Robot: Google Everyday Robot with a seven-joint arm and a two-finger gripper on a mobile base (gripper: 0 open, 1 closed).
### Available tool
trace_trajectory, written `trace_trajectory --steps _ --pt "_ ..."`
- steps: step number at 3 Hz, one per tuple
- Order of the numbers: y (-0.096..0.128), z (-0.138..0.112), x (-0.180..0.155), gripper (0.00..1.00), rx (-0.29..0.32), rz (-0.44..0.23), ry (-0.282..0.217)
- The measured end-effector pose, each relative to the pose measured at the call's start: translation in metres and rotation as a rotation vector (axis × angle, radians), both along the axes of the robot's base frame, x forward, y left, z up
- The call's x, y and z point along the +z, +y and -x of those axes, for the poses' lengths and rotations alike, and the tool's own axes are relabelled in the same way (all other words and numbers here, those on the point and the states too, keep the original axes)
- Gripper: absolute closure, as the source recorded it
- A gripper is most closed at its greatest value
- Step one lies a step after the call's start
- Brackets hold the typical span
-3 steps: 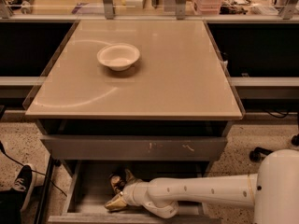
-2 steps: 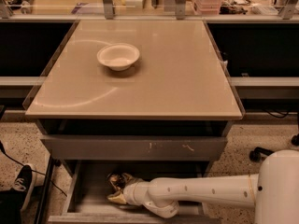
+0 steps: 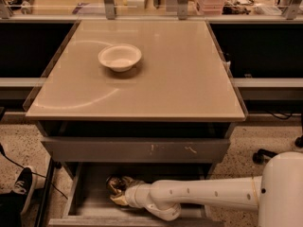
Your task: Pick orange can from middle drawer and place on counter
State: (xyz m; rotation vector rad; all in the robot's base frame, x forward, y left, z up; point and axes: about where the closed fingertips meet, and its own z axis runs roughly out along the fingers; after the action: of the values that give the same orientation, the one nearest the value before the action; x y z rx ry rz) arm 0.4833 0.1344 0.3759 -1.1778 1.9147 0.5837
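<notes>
Tool (image 3: 118,191): inside the drawer (image 3: 90,198), left of centre, low over the grey floor. It sits at the end of the white arm (image 3: 203,195), which reaches in from the right. Grip state: cannot tell; the tip is a dark, crowded cluster.

Can (image 3: 115,182): in the drawer, right at the tool tip, touching it or just beside it; cannot tell which. It looks small, with a dark orange-brown body and pale yellowish patches. Its ends are not clearly made out, nor whether it is upright or tilted.

Drawer: pulled out, the lowest level in view, with a low front rim along the bottom edge. Above it is a closed grey front (image 3: 135,149) with white scratches.

Tabletop (image 3: 180,79): glossy beige with faint arc marks. A white bowl (image 3: 120,57) stands on its rear left part, well apart from the can.
</notes>
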Motion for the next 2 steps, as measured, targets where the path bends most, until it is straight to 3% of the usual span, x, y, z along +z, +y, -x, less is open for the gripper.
trace_trajectory --steps 1,2 --pt "0.0 0.0 0.0 1.0 0.0 -0.001 0.0" --pt "-0.025 0.005 0.032 1.0 -0.013 -0.011 -0.037"
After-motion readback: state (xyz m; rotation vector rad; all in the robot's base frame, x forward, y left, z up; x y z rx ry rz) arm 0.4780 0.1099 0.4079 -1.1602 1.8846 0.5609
